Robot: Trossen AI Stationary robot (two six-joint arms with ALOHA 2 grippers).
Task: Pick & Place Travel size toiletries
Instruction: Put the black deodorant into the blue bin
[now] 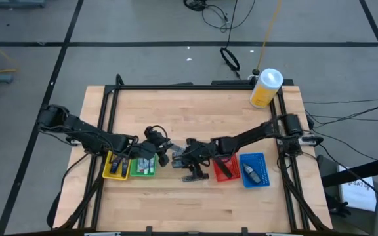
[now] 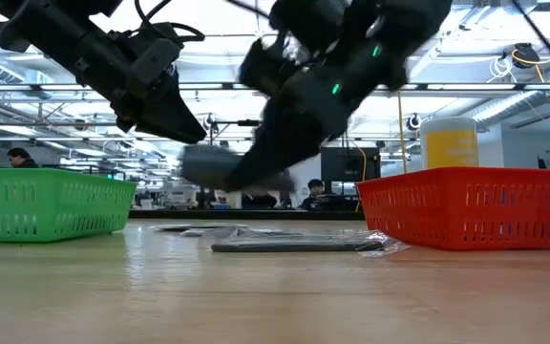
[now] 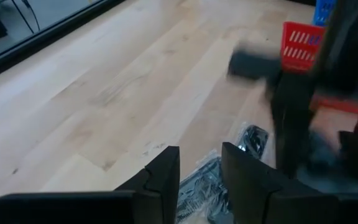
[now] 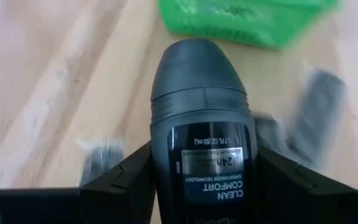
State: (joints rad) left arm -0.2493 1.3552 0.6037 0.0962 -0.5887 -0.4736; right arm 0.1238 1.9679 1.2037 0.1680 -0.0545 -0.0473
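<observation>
My right gripper (image 4: 201, 183) is shut on a dark grey roll-on deodorant (image 4: 199, 87) with a "CLEAN COMFORT" label. In the low view the deodorant (image 2: 220, 168) hangs above the table between the green bin (image 2: 41, 201) and the red bin (image 2: 466, 205). Flat clear packets with dark contents (image 2: 294, 243) lie on the wood below it. My left gripper (image 3: 201, 163) is mostly shut and hovers over these packets (image 3: 250, 140), beside the green bin (image 1: 143, 168). More small toiletries lie in the yellow bin (image 1: 115, 166), green bin and blue bin (image 1: 254, 170). My right gripper pinches the deodorant's labelled body (image 4: 201, 163) between its two fingers (image 4: 135, 174), one on each side. The rounded cap end (image 4: 197, 65) sticks out beyond the fingertips. The deodorant is lifted clear of the table, lying roughly level and pointing toward the green bin.
Yellow, green, red and blue bins stand in a row across the table's near middle. A big yellow canister with a white lid (image 1: 266, 88) stands at the far right corner. Bare wood (image 1: 189, 111) stretches behind the bins. People sit in the room beyond (image 2: 17, 158).
</observation>
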